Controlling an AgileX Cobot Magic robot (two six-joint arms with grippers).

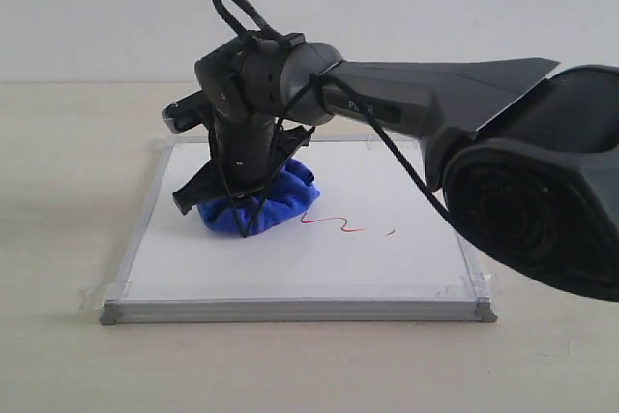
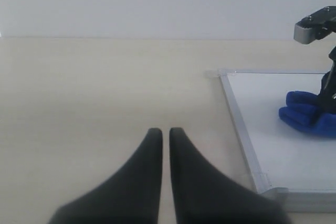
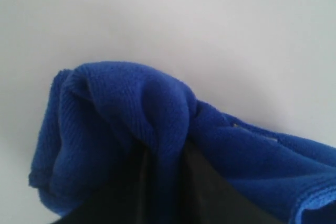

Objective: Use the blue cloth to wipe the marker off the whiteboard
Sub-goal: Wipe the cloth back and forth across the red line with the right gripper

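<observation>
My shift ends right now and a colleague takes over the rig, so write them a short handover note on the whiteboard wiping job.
The right hand is shut on the blue cloth, which rests on the whiteboard.
The left hand is shut and empty, over the table beside the board's frame.
The marker, a red wavy line with a short dash, lies just right of the cloth in the exterior view, unwiped.
Done: cloth grasped and set on the board.
Left: sweep the cloth across the line and the dash.
</observation>
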